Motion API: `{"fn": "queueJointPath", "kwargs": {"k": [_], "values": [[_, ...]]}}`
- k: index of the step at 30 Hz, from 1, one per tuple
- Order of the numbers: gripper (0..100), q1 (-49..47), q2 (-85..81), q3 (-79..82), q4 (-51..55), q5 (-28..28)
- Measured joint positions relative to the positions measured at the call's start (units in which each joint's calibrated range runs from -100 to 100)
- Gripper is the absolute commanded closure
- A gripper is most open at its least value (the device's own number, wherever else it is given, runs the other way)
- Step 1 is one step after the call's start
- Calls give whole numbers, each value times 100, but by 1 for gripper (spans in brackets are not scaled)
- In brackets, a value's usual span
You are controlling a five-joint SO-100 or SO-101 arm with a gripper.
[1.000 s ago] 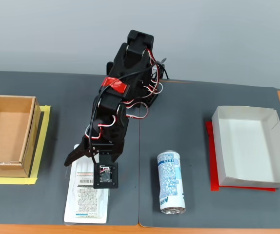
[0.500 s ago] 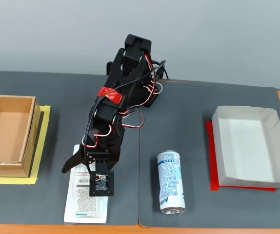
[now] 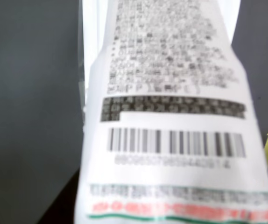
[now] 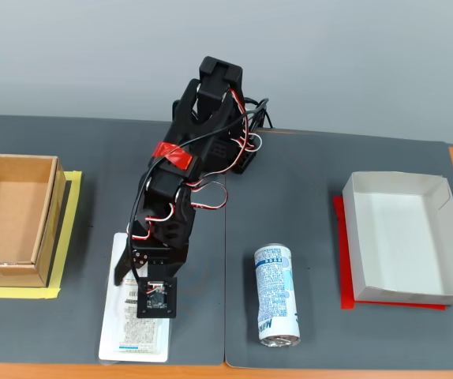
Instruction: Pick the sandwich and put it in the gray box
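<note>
The sandwich (image 4: pixel 132 338) is a flat clear-white package with a printed label, lying at the front left of the dark mat. My gripper (image 4: pixel 129 276) is down on its far end, jaws drawn in against the package. In the wrist view the sandwich (image 3: pixel 171 116) fills the picture, its barcode close and blurred, and a dark finger (image 3: pixel 59 207) shows at the lower left. The gray box (image 4: pixel 404 183) is a shallow pale tray at the right, empty and well away from the arm.
A blue-and-white can (image 4: pixel 276 294) lies on its side between the sandwich and the gray box. A deeper brown cardboard box (image 4: pixel 46 213) stands at the left on yellow tape (image 4: pixel 73 213). A red sheet (image 4: pixel 341 260) lies under the gray box.
The arm has dropped lower and slightly left onto the sandwich. The open jaw has swung in against the package, which has shifted a little to the left.
</note>
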Motion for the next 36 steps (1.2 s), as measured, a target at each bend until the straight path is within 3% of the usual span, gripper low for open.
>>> {"fn": "queueJointPath", "kwargs": {"k": [5,29,36], "values": [[99,7,34,-9,0,15],[98,-96,-688,647,-104,-34],[98,-545,-1215,683,0,-342]]}}
